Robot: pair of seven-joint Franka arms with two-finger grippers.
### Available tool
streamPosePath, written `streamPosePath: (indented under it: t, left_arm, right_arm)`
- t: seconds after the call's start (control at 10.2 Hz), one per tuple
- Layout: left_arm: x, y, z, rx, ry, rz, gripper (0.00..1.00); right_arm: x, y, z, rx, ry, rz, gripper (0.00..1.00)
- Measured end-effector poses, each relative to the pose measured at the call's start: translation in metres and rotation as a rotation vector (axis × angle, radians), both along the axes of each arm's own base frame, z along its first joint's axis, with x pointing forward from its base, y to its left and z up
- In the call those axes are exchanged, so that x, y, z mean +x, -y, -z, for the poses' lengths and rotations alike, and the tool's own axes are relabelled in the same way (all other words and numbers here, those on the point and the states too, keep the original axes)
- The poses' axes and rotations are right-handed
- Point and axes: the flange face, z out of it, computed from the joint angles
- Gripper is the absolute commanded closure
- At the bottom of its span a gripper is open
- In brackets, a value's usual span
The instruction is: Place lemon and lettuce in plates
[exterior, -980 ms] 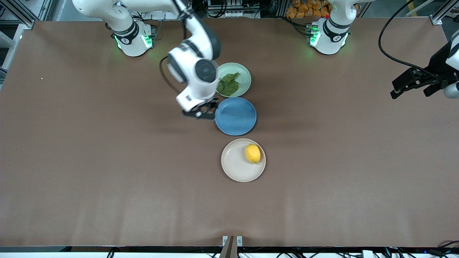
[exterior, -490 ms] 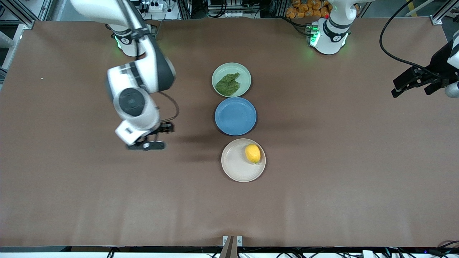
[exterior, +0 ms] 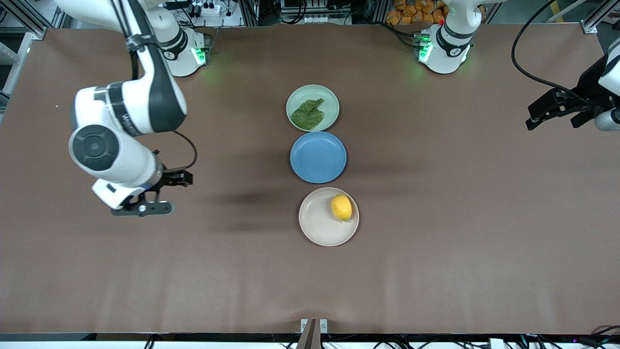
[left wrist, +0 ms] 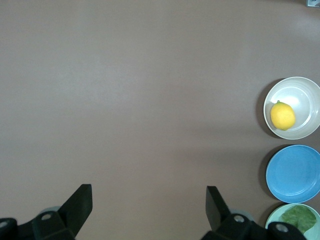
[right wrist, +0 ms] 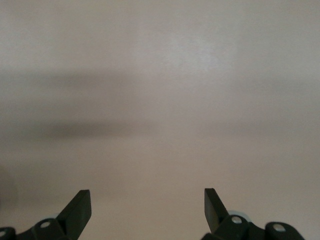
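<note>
The yellow lemon point(exterior: 341, 207) lies in the beige-white plate point(exterior: 316, 228), nearest the front camera; the left wrist view shows the same lemon point(left wrist: 282, 115) and plate point(left wrist: 306, 95). The dark green lettuce point(exterior: 308, 114) lies in the pale green plate point(exterior: 328, 97), farthest from the camera. My right gripper point(exterior: 167, 193) hangs open and empty over bare table toward the right arm's end, well apart from the plates. My left gripper point(exterior: 530, 118) is open and empty over the left arm's end of the table. Both wrist views show wide jaws with nothing between them.
An empty blue plate point(exterior: 318, 157) sits between the green and beige plates, in one line with them. The brown table point(exterior: 436, 242) stretches around them. The arm bases stand along the table edge farthest from the camera.
My right arm has swung away from beside the green and blue plates toward the right arm's end of the table, gripper open throughout. The left arm has barely moved.
</note>
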Motion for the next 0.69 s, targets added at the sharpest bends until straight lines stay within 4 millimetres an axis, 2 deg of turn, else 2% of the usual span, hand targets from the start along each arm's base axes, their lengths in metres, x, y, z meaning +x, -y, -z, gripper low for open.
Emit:
streamPosePath:
  t: [0.29,0.59,0.69]
  left_arm:
    - [-0.001,0.000,0.001,0.001,-0.008,0.001,0.00]
    - [-0.001,0.001,0.001,0.001,-0.012,0.004,0.00]
    - [-0.001,0.002,0.001,0.001,-0.012,0.006,0.00]
  right_arm:
    - [0.013,0.049,-0.022,0.014,0.012,0.002,0.00]
    - [0.014,0.135,-0.060,0.054,0.041,0.065,0.00]
    - [0.009,0.154,-0.075,0.063,0.056,0.085,0.00]
